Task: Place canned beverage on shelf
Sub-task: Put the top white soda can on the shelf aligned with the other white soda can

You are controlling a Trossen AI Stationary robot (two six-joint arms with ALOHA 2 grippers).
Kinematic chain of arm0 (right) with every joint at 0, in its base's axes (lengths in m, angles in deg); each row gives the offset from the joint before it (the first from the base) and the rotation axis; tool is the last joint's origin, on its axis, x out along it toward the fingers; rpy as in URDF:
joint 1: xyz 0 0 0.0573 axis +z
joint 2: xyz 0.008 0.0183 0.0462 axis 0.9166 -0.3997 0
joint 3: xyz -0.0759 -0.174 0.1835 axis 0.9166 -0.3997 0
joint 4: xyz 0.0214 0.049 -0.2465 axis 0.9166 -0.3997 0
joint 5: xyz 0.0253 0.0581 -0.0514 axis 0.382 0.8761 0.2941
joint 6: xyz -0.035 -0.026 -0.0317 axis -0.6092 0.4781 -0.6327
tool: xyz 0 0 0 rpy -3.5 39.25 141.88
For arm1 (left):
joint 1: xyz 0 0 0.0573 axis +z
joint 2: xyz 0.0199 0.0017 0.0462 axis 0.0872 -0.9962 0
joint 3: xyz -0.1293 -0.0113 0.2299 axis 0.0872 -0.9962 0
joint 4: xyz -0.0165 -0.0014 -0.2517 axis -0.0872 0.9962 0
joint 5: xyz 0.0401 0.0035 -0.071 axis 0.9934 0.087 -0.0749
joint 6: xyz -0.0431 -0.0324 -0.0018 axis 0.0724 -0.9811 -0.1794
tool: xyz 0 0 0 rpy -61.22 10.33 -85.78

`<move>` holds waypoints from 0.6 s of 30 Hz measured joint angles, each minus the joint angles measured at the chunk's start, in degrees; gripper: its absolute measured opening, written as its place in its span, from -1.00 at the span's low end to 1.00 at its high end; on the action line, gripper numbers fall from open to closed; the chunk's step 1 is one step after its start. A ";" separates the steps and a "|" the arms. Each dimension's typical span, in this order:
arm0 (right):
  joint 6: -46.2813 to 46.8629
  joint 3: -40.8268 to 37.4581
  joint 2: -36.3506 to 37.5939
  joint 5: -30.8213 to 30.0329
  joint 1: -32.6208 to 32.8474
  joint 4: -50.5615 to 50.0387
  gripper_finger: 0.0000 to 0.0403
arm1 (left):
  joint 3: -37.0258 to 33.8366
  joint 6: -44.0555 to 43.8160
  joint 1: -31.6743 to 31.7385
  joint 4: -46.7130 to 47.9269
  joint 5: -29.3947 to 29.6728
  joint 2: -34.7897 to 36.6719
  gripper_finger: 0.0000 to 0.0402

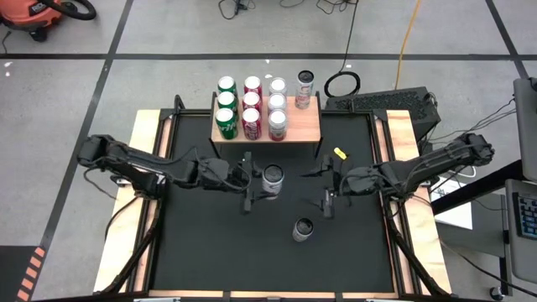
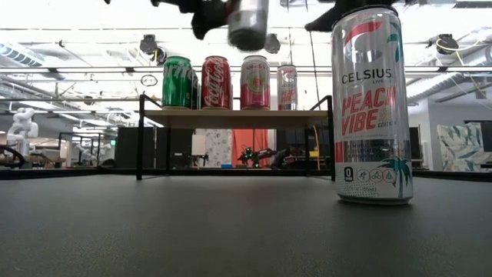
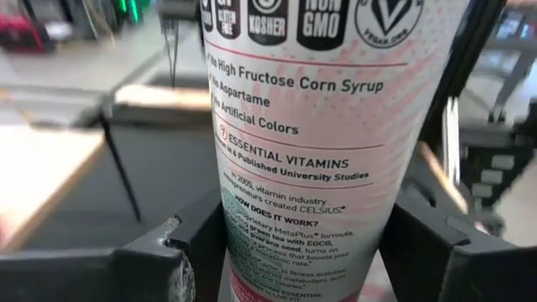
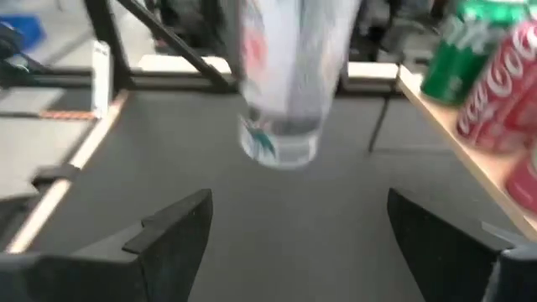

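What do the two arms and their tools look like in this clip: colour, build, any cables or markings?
Both arms are dark, nearly black, built of jointed segments with bulky housings at the joints. The left tool and right tool each end in two flat, angular black fingers with matte faces and squared edges. Thin dark cabling runs along the links. No markings or labels are legible on either arm.

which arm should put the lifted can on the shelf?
Left, probably. The left gripper already grips the lifted Celsius can between its fingers, clear of the mat, just in front of the shelf. The right gripper is open and empty, beside a second can standing on the mat.
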 joint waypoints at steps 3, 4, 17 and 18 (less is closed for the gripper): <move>-2.10 -0.02 0.58 1.78 -0.05 4.40 0.67 | 0.00 -1.31 -0.02 6.68 -1.16 1.81 0.20; -2.91 -0.02 0.56 2.96 -0.30 6.53 0.67 | 0.00 -1.73 -0.02 7.85 -1.75 2.00 0.20; -4.73 -0.02 -4.63 9.06 -4.69 21.74 0.87 | 0.00 -1.32 -0.97 9.49 -2.87 0.92 0.20; -4.22 -0.02 -4.97 10.36 -5.16 22.36 0.89 | 0.00 -1.22 -0.98 9.46 -2.86 0.89 0.20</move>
